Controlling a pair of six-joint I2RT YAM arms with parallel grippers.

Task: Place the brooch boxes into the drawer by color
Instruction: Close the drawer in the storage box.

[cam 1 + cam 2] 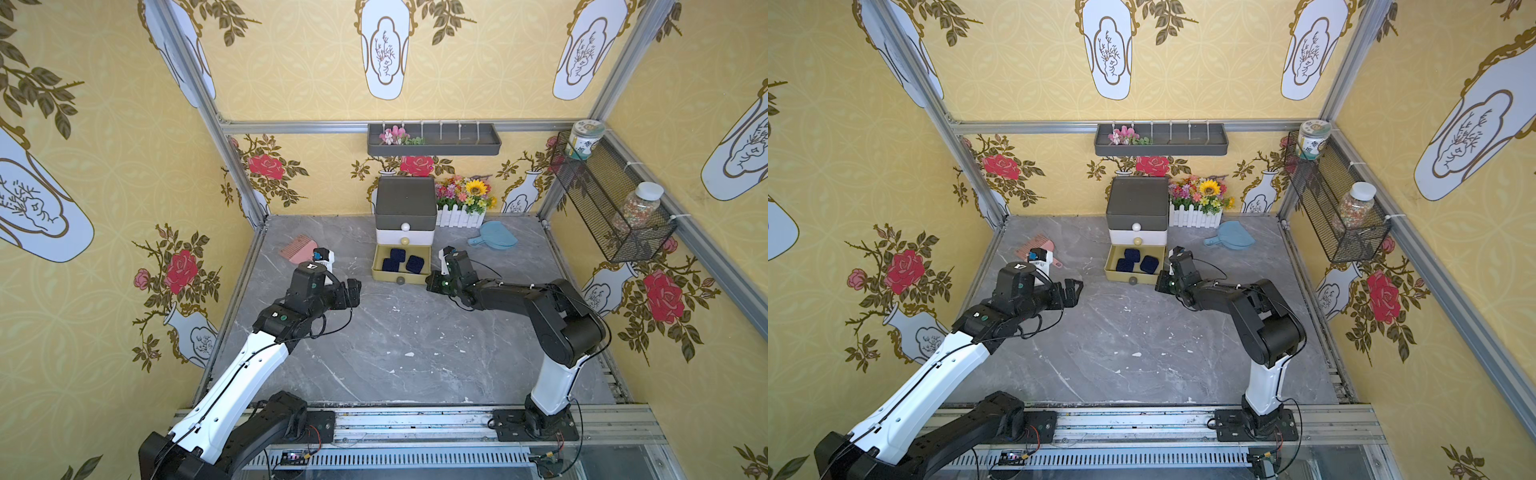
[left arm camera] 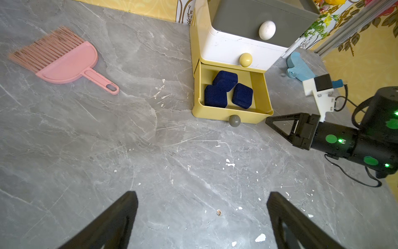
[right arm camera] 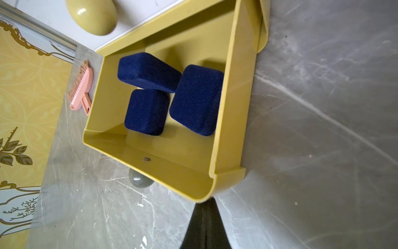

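Observation:
The drawer chest (image 1: 405,203) (image 1: 1137,199) stands at the back of the table. Its grey and white tiers are closed. The olive-yellow bottom drawer (image 1: 395,277) (image 2: 215,114) (image 3: 172,172) is pulled out. Inside lie three navy blue brooch boxes (image 1: 397,254) (image 2: 215,97) (image 3: 197,99), one leaning on another. My right gripper (image 1: 430,281) (image 2: 268,120) (image 3: 206,201) is shut and empty, its tip against the drawer's front right corner. My left gripper (image 1: 355,291) (image 2: 202,195) hangs open over bare table, left of the drawer.
A pink hand brush (image 1: 297,248) (image 2: 64,62) lies at the back left, a blue dustpan (image 1: 494,239) at the back right. A flower box with a white fence (image 1: 461,208) stands beside the chest. A grey wall tray (image 1: 434,141) and a wire basket (image 1: 602,195) hang on the walls.

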